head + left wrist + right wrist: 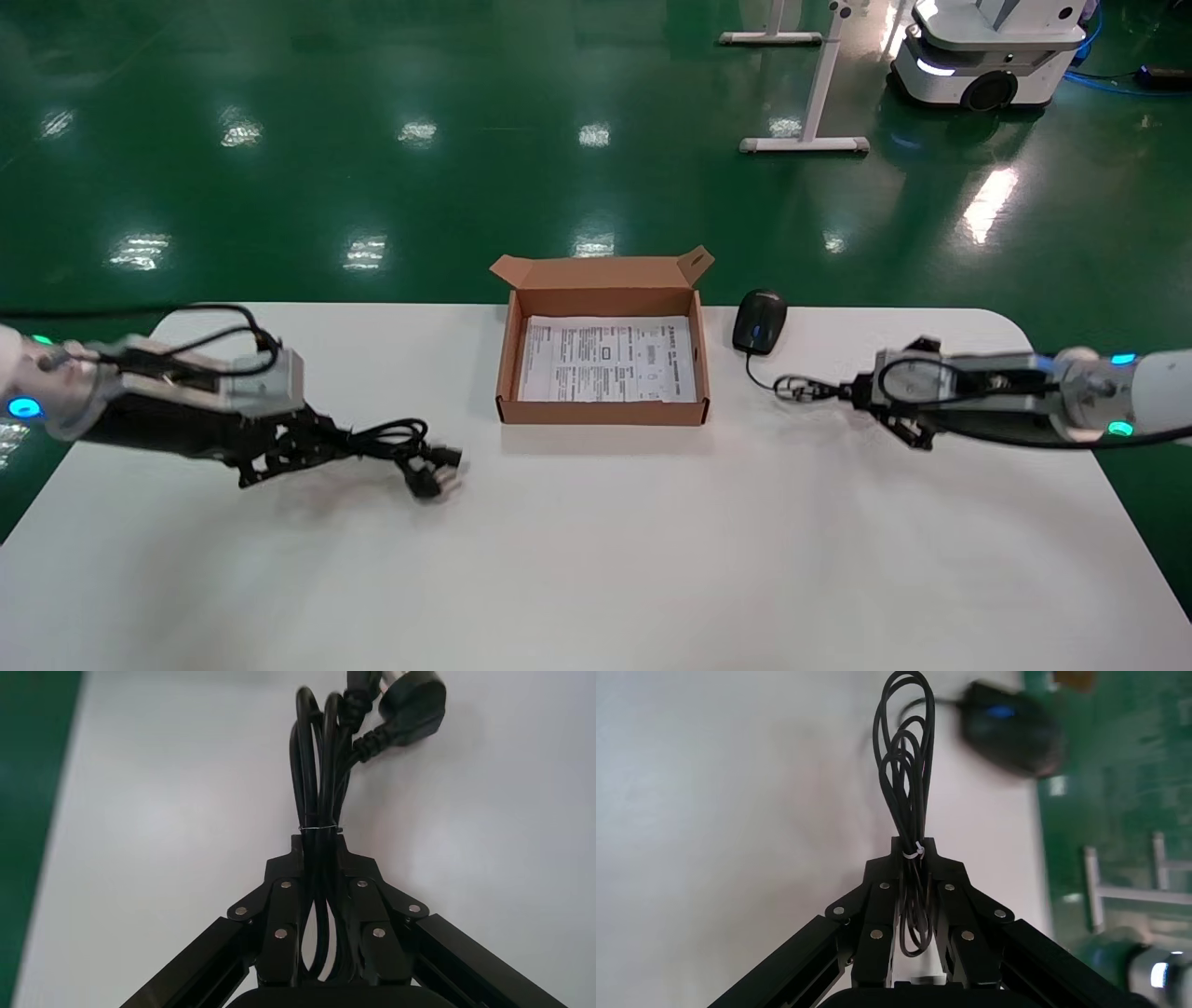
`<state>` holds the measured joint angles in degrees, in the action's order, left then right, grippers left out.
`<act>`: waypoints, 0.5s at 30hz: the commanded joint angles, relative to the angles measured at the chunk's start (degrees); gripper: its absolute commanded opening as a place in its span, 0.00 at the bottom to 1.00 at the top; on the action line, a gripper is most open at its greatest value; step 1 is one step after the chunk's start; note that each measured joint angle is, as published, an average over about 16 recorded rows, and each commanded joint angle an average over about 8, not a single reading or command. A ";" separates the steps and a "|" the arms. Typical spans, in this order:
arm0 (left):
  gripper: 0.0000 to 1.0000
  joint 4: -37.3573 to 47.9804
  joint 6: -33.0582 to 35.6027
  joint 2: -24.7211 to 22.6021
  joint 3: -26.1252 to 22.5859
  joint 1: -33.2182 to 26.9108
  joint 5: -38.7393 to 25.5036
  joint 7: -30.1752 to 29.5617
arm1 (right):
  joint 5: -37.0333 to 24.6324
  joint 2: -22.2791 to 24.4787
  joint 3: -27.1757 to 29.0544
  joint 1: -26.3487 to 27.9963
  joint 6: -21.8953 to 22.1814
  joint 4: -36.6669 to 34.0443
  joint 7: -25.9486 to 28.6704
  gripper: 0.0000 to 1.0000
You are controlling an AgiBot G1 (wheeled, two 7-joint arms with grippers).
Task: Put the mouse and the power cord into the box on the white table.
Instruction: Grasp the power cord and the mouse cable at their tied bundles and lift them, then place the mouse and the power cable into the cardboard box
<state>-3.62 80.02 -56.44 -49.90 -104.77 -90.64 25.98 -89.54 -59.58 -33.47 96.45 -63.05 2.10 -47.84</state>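
Box holds only its paper; nothing packed. Left gripper pinches power cord; right gripper pinches the cable of mouse, which lies just beyond it

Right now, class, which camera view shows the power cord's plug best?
The left wrist view: the plug looms large beyond the left tool, shut on the power cord. The head view shows it small; the right wrist view, nothing.

black mouse, black power cord, brown box, white table.
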 commanded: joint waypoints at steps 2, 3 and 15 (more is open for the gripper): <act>0.00 -0.51 1.32 1.08 0.49 -2.00 0.68 -0.55 | 0.46 0.41 0.33 1.45 -0.54 0.80 -0.02 0.00; 0.00 -0.82 1.77 1.60 0.77 -2.98 1.06 -0.97 | 0.74 0.60 0.52 2.33 -0.95 1.43 -0.11 0.00; 0.00 -6.46 -0.77 4.10 5.30 -13.89 6.78 -10.74 | 4.73 -1.28 3.28 11.37 -3.01 9.91 2.61 0.00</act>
<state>-10.45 78.80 -52.82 -44.73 -117.99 -84.04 15.61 -85.20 -61.09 -30.54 106.52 -66.14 11.92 -45.64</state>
